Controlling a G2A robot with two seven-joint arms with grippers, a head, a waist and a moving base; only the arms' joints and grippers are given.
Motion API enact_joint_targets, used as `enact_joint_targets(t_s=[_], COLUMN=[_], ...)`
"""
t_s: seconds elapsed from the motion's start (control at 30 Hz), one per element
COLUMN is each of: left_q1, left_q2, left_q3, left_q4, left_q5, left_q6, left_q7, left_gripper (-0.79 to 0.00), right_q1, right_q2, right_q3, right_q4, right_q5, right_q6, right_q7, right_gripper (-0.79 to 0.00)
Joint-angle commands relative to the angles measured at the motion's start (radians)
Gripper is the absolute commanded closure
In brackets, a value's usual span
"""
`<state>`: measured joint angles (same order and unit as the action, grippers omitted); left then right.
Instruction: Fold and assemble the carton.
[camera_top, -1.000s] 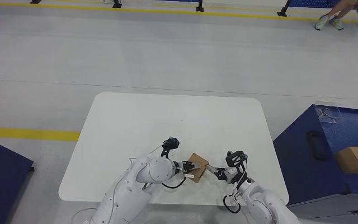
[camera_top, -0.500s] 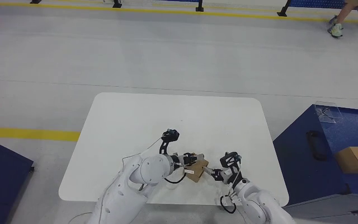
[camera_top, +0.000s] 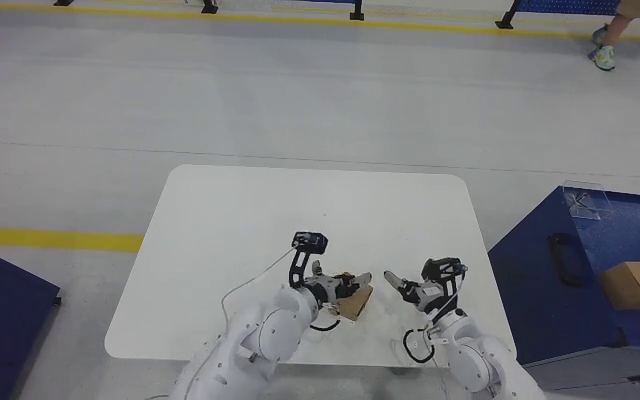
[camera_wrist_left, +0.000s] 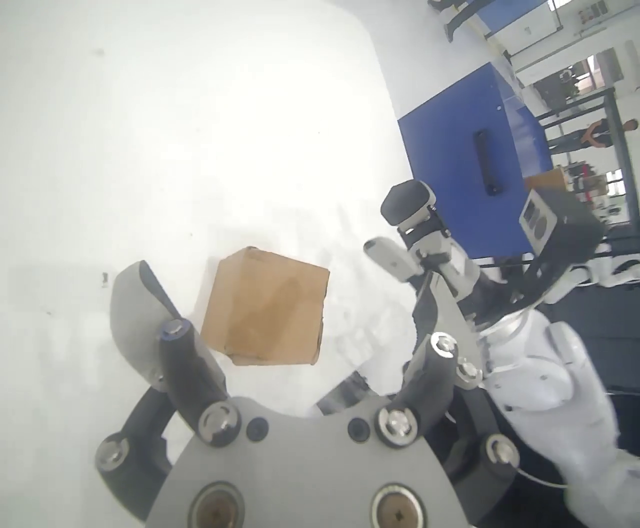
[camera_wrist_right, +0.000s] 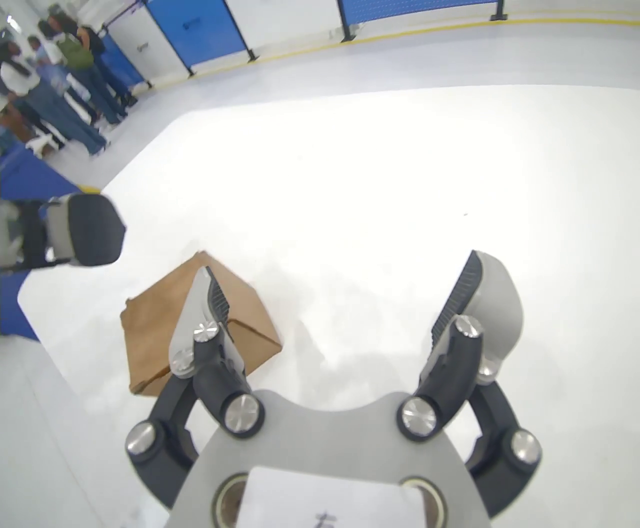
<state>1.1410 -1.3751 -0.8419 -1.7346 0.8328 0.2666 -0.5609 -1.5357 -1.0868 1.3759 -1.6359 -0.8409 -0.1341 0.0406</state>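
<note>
The right gripper (camera_wrist_right: 345, 280) has backed away from the carton (camera_wrist_left: 267, 307). It and the left gripper (camera_top: 347, 283) are wide open and hold nothing. The carton sits near the table's (camera_top: 250, 230) front edge. It already looks like a box, though one flap may need pressing.

Plain brown carton (camera_top: 352, 298), plain white table (camera_top: 250, 230), solid blue cabinet (camera_top: 535, 265).

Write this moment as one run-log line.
carton: box-shaped, on table, ungripped | left gripper: open, close by carton | right gripper: open, apart from carton
</note>
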Motion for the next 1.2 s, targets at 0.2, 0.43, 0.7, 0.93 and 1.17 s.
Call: enact_joint_targets(t_s=[0.2, 0.43, 0.7, 0.93, 1.17], left_q1=[0.028, -0.01, -0.035, -0.047, -0.04], left_q2=[-0.002, -0.027, -0.041, -0.054, -0.062], left_q3=[0.173, 0.192, 0.162, 0.168, 0.159], left_q4=[-0.01, 0.046, 0.104, 0.13, 0.134], left_q5=[0.51, 0.494, 0.455, 0.467, 0.487], left_q6=[0.031, 0.015, -0.023, -0.041, -0.04], left_q7=[-0.046, -0.164, -0.19, -0.21, -0.229], left_gripper=[-0.785, -0.785, -0.785, -0.705, -0.643], right_q1=[-0.008, -0.008, -0.008, -0.008, -0.008], right_q2=[0.0, 0.0, 0.0, 0.0, 0.0], right_q3=[0.034, 0.034, 0.034, 0.034, 0.034], right_q4=[0.015, 0.015, 0.015, 0.015, 0.015], right_q5=[0.043, 0.043, 0.043, 0.043, 0.043], right_q6=[-0.014, -0.014, -0.014, -0.014, -0.014], right_q7=[0.008, 0.008, 0.008, 0.008, 0.008], right_gripper=[-0.785, -0.785, -0.785, -0.785, -0.785])
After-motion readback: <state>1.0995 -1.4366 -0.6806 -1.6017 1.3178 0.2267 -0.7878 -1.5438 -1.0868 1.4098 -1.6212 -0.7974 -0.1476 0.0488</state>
